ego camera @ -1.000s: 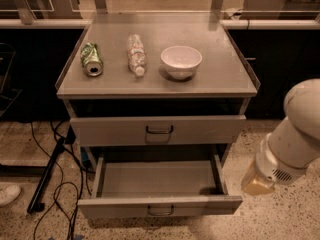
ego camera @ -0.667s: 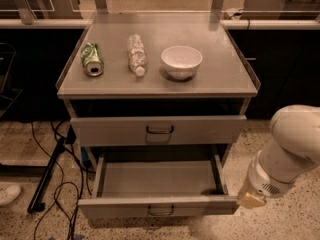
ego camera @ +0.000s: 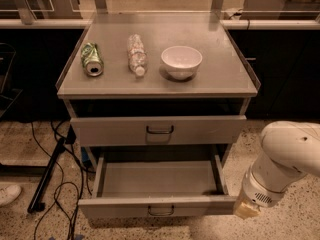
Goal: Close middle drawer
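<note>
White, rounded robot arm with a tan tip

The arm [ego camera: 292, 151] is a smooth, glossy white shell. A fat, rounded upper link meets a shorter cylindrical joint, with a thin dark seam between them and a small patch of fine vent holes low on the joint (one tiny dark dot also marks the upper shell). It ends in the gripper [ego camera: 246, 210], a blunt yellowish-tan block, low and just outside the front right corner of the bench [ego camera: 220, 79].
</note>
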Robot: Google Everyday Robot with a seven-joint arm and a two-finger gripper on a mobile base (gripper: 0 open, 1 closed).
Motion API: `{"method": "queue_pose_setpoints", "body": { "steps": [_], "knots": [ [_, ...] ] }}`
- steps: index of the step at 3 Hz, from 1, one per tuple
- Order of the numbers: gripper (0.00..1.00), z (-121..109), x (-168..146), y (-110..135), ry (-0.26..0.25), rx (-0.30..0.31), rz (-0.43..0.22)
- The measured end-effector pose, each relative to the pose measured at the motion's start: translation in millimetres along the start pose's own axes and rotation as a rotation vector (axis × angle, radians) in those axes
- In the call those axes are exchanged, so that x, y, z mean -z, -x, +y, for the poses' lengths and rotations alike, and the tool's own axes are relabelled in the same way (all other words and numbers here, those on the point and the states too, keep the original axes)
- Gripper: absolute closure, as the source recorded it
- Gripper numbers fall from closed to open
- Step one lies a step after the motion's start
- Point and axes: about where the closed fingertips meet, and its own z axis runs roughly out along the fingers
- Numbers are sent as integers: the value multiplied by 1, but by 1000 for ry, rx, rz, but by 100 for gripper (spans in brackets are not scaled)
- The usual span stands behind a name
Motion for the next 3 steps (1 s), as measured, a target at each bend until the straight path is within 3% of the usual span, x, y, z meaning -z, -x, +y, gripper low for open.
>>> {"method": "queue_pose_setpoints", "body": {
  "steps": [1,2,3],
  "knots": [
    [100,2,-5,1,25,2,1],
    [100,-2,-34,10,58,-8,-8],
    [100,-20,-87,20,106,-47,-39]
  ]
}}
